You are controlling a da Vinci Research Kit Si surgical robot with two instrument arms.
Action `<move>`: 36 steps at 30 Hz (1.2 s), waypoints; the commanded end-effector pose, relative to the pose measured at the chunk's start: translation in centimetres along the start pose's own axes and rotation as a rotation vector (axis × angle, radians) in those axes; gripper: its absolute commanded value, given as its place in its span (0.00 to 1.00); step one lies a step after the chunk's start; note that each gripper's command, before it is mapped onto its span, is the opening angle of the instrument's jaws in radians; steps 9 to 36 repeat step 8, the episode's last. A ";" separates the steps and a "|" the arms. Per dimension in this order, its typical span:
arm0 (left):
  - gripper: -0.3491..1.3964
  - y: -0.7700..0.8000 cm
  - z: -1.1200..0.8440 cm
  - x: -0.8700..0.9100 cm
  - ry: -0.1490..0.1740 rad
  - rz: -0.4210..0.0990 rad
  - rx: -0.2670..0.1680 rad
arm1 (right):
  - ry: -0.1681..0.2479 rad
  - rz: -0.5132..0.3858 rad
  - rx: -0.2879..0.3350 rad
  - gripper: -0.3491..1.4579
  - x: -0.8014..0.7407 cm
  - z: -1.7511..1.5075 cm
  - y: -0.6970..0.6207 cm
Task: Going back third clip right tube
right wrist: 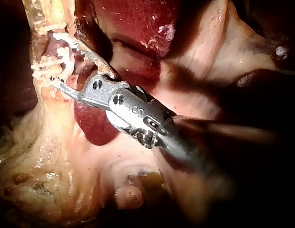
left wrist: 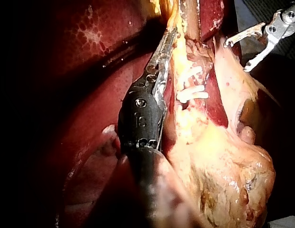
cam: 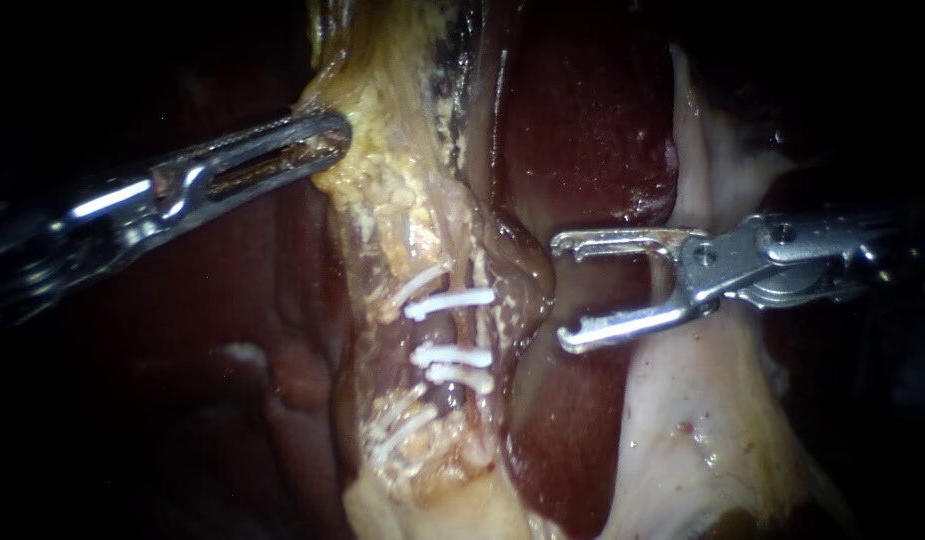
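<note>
A band of yellowish fatty tissue (cam: 402,210) runs down the middle of the endoscope view, with the tubes in it. Three white clips (cam: 452,301) (cam: 450,354) (cam: 462,377) cross the band's right side, and more white clips (cam: 397,425) lie lower left. My right instrument (cam: 562,293) stands just right of the clips with its jaws wide open and empty, clear of the tissue. It also shows in the left wrist view (left wrist: 236,57) and the right wrist view (right wrist: 64,61). My left instrument (cam: 327,135) (left wrist: 169,35) is shut on the band's upper left edge.
Dark red liver (cam: 582,120) lies behind and on both sides of the band. A pale, glistening sheet of tissue (cam: 702,420) spreads under my right instrument. The bulging yellow mass (left wrist: 223,166) beside my left instrument's shaft fills the near side.
</note>
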 end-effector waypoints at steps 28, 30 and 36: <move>0.00 -0.01 -0.02 0.00 0.000 0.000 0.001 | 0.001 -0.017 -0.001 0.52 0.02 0.02 -0.01; 0.00 -0.01 -0.02 0.00 0.000 0.000 0.001 | 0.001 -0.017 -0.001 0.52 0.02 0.02 -0.01; 0.00 -0.01 -0.02 0.00 0.000 0.000 0.001 | 0.001 -0.017 -0.001 0.52 0.02 0.02 -0.01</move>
